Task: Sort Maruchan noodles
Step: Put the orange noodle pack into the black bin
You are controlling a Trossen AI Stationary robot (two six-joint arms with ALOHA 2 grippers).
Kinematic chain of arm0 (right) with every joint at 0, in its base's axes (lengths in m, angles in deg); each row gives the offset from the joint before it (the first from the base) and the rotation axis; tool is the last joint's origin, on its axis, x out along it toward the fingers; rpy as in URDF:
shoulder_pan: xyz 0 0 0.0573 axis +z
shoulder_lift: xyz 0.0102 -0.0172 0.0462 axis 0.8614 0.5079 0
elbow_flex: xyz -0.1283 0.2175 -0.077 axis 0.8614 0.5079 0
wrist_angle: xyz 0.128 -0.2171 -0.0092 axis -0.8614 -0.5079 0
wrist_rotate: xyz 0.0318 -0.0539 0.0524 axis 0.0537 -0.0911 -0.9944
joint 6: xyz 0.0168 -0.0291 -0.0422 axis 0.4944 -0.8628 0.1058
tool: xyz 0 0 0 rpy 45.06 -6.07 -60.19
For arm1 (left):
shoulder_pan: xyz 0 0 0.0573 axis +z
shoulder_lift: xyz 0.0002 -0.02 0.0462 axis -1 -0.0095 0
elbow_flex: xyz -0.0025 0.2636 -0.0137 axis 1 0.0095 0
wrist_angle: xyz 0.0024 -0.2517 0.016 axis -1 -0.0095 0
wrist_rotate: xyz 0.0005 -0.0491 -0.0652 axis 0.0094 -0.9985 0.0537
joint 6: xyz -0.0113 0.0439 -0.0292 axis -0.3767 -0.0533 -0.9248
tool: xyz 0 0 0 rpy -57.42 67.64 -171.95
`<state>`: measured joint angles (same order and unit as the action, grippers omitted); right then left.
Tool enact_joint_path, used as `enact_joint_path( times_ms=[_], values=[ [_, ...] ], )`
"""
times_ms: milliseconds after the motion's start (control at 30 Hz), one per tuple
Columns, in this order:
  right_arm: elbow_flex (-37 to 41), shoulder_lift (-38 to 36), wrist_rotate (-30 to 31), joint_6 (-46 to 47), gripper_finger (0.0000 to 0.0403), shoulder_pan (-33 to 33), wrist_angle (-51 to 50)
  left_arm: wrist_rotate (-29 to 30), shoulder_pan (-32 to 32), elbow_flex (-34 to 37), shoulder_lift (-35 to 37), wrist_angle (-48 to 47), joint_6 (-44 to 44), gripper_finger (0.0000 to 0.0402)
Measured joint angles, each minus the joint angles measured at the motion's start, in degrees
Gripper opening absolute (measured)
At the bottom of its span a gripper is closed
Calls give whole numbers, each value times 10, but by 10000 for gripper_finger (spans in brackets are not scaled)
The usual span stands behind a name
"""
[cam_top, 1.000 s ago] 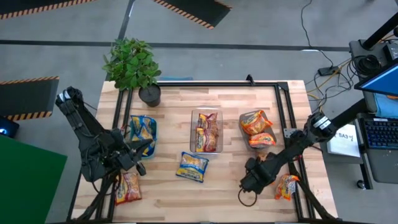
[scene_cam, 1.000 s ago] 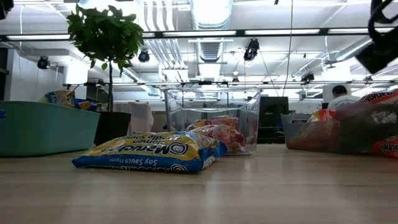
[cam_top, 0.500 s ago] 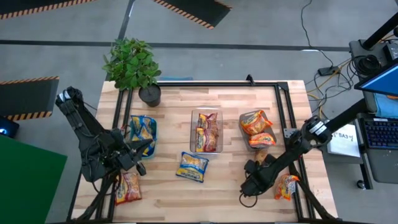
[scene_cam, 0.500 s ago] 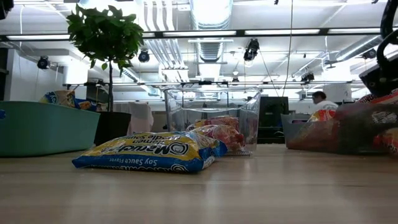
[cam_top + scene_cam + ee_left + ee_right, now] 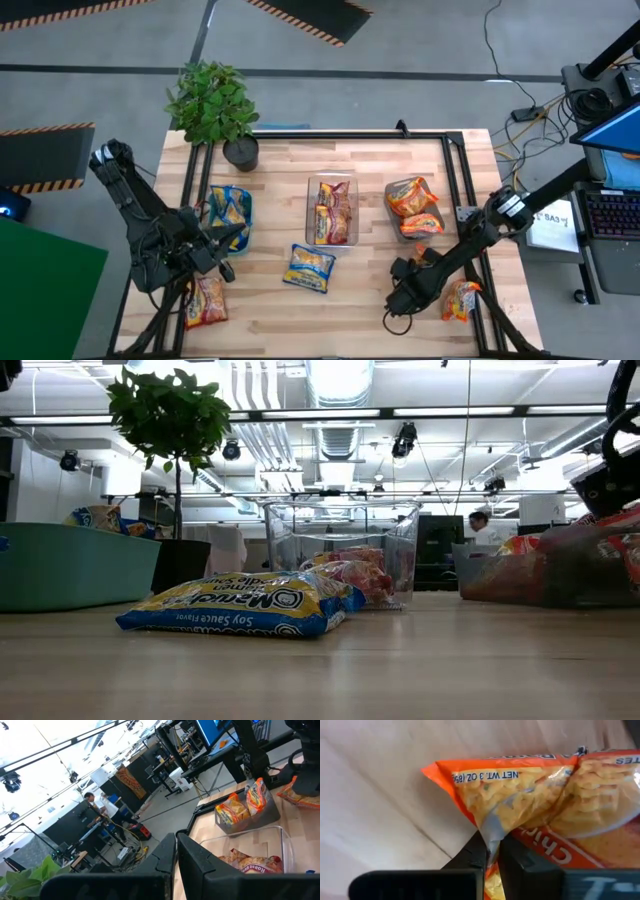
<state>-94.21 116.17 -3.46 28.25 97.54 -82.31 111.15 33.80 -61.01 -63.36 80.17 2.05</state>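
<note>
The right claw (image 5: 491,851) is pinched tight on the crinkled edge of an orange-edged noodle packet (image 5: 545,795), its two dark fingers (image 5: 470,855) pressed together with only the plastic film between them. In the overhead view this claw (image 5: 418,281) is low toward the table's front right corner, and the packet it holds (image 5: 462,300) lies right under it on the wood, a good way in from the table's (image 5: 360,310) right edge.

Beyond that claw, toward the back of the table, a grey bin (image 5: 413,213) holds more orange packets (image 5: 412,197). Further from it, toward the table's middle, a clear bin (image 5: 332,210) holds pink-edged packets (image 5: 333,215), and a blue-edged packet (image 5: 309,267) lies loose on the wood just in front of that bin (its label reads soy sauce flavour in the table-level view (image 5: 240,605)).

The left claw (image 5: 228,255) waits near the left side of the table with its fingers (image 5: 165,860) pressed together on nothing. Just behind it is a teal bin (image 5: 230,212) with blue-edged packets inside. In front of it, near the front left corner, another packet (image 5: 207,302) with a red edge lies on the wood, partly under the arm. A potted plant (image 5: 213,108) stands at the back left corner, well behind this claw.

A person (image 5: 483,522) shows far off in the room behind the table.
</note>
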Motion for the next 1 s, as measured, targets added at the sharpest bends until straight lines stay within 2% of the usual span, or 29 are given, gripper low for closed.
enact_joint_path(
  times_ms=[167, 300, 400, 567, 767, 1000],
  values=[
    [-11, -28, 6, -12, 14, 0, 7, 0, 0, 0, 0, 0, 0, 2],
    [-30, -61, 44, -14, 13, 0, 15, 0, 0, 0, 0, 0, 0, 2],
    [-40, -94, 90, -13, 13, -2, 30, 0, 0, 0, 0, 0, 0, 2],
    [-34, -163, 186, -29, 12, -5, 119, 0, 0, 0, 0, 0, 0, 2],
    [-12, -240, 296, -93, 12, -9, 229, 0, 0, 0, 0, 0, 0, 2],
    [-9, -302, 418, -134, 12, -15, 245, 0, 0, 0, 0, 0, 0, 2]
  ],
)
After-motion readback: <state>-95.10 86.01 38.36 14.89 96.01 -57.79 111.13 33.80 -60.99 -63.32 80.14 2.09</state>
